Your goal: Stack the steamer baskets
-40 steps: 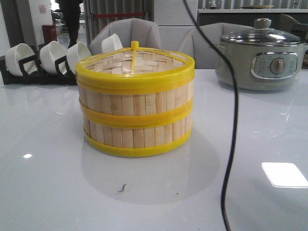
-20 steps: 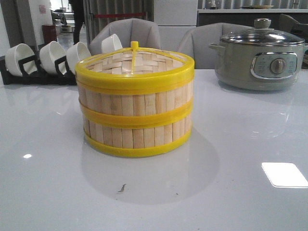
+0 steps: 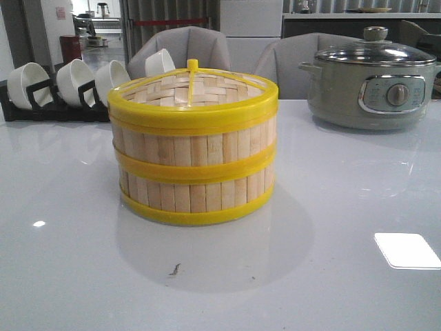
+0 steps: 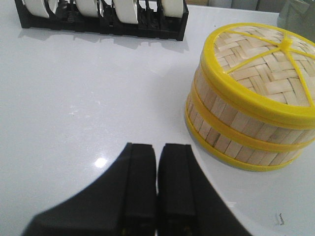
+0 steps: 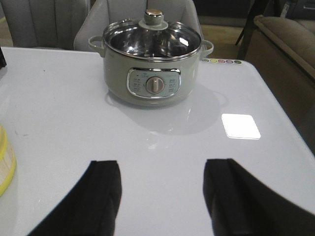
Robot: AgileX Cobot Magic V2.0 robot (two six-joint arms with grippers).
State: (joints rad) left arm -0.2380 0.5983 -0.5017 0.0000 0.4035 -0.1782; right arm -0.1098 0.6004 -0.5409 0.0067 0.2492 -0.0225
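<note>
**Baskets stacked and lidded, both tools empty**

I see a glossy white tabletop [image 3: 358, 200] with grey chairs [image 3: 180, 43] behind it. A black rack [image 3: 41, 107] of white bowls [image 3: 76, 77] sits far left, a grey-green pot [image 3: 372, 83] far right. The baskets [image 3: 193, 176] stand mid-table as one stack, two tiers under the lid [image 3: 191, 88]. My left tool [image 4: 156, 187] is closed on nothing, fingers together, near the stack but apart from it. My right tool [image 5: 162, 196] is partly open and empty, facing the pot. Its view cuts off all but the stack's edge.
</note>
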